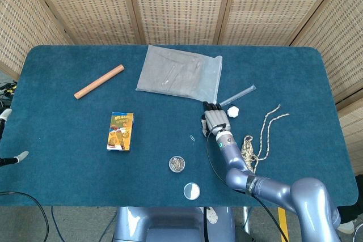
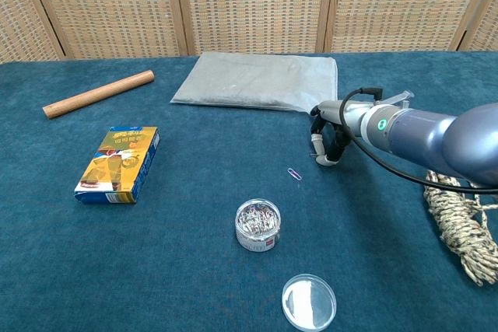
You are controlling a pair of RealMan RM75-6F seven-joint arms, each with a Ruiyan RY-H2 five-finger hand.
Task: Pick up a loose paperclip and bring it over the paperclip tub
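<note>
A loose paperclip [image 1: 193, 138] lies flat on the blue cloth, also seen in the chest view as the paperclip [image 2: 294, 174]. My right hand [image 1: 214, 118] hovers just to its right with fingers bent down toward the cloth and a second paperclip between their tips. In the chest view the right hand [image 2: 325, 141] is a short gap from the clip and not touching it. The paperclip tub [image 1: 177, 164], small, round and full of clips, stands uncovered nearer the front edge; the tub [image 2: 257, 225] sits left of and below the hand. My left hand shows only at the far left edge of the head view.
The tub's clear lid [image 2: 309, 301] lies near the front edge. An orange box [image 2: 119, 162] and wooden dowel [image 2: 98, 93] are at left, a grey pouch [image 2: 261, 80] behind the hand, a test tube [image 1: 237, 96] and coiled rope [image 2: 459, 223] at right.
</note>
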